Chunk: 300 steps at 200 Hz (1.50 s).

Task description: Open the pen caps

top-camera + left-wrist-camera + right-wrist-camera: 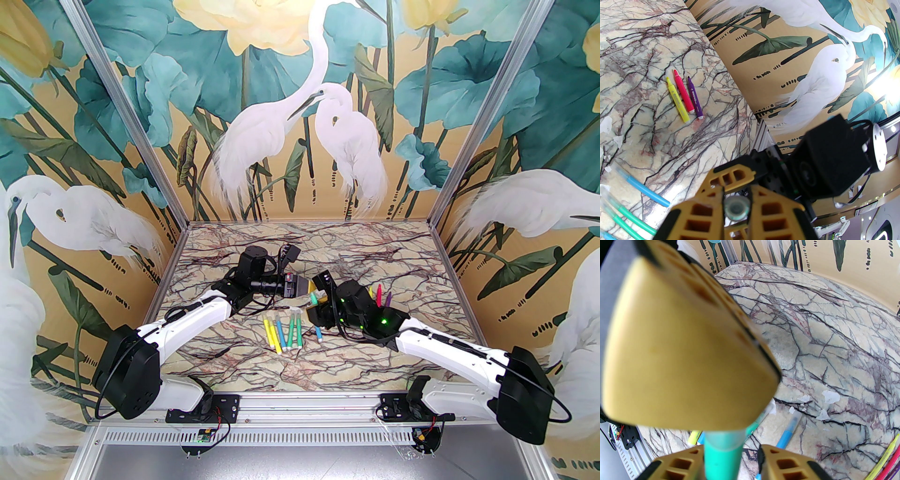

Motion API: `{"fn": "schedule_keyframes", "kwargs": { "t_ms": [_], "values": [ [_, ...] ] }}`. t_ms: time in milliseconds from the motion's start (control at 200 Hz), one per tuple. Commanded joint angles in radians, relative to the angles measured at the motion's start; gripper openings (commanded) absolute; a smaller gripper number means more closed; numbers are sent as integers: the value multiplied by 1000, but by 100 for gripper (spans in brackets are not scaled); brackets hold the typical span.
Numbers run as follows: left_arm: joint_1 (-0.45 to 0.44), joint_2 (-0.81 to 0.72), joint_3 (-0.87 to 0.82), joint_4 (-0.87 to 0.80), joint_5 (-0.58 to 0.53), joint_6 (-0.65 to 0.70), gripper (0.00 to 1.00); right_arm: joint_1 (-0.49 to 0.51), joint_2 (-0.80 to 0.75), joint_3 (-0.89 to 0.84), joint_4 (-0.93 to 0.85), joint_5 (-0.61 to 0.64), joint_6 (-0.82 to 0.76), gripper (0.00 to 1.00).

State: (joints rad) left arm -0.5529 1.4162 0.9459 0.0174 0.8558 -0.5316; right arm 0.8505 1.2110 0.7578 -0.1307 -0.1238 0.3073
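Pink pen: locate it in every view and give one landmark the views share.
Top external: the pink pen sticks out past the right arm, right of centre.
Left wrist: the pink pen lies upper left on the table.
Right wrist: the pink pen crosses the bottom right corner.
Landmark: the yellow pen and the purple pen flank it.

Bright even light, faint shadows, fisheye-bent wrist views, blurred close foreground (glare at one edge)

High rear overview of the table point(375, 365); two close wrist views across the same marble and pens point(684, 95).
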Motion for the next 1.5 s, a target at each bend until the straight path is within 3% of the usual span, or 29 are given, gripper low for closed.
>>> {"fn": "schedule_keyframes", "kwargs": {
  "t_ms": [0, 275, 685, 1495],
  "values": [
    [-5, 21, 28, 27, 23, -5, 0, -1, 8, 6, 22, -10, -3, 34],
    [-5, 8, 20, 20, -19, -4, 0, -1, -3, -13, 19, -15, -3, 20],
    [5, -43, 14, -8, -188, -27, 0, -1, -55, -69, -4, -29, -4, 1],
    [97, -115, -66, 74, -223, -153, 0, -1, -108, -134, -7, -38, -21, 0]
  ]
}}
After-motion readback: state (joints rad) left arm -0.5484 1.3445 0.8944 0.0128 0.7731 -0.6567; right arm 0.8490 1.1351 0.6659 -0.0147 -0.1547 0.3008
